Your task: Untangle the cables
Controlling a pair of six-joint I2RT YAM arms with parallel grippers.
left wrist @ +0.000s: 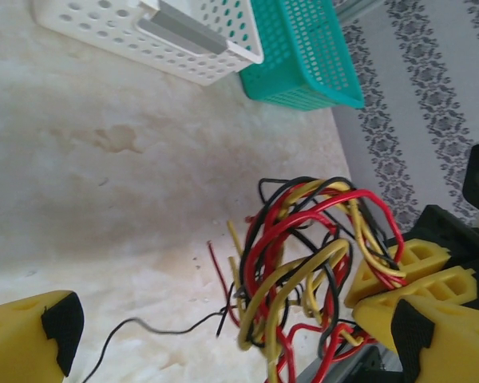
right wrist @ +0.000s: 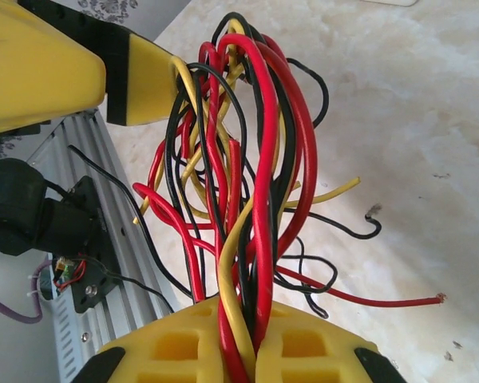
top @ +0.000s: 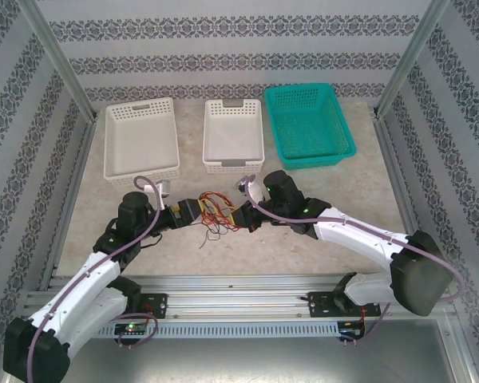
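Right gripper (right wrist: 251, 351) clamped on cables (right wrist: 247, 159); left gripper (left wrist: 231, 339) wide open, straddling them.

Tangled red, yellow, black cables (right wrist: 260, 199)

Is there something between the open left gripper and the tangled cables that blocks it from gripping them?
Nothing visible blocks it. The cables hang between the open fingers of the left gripper, nearer one finger. The right gripper is shut on the same bundle, close beside that finger.
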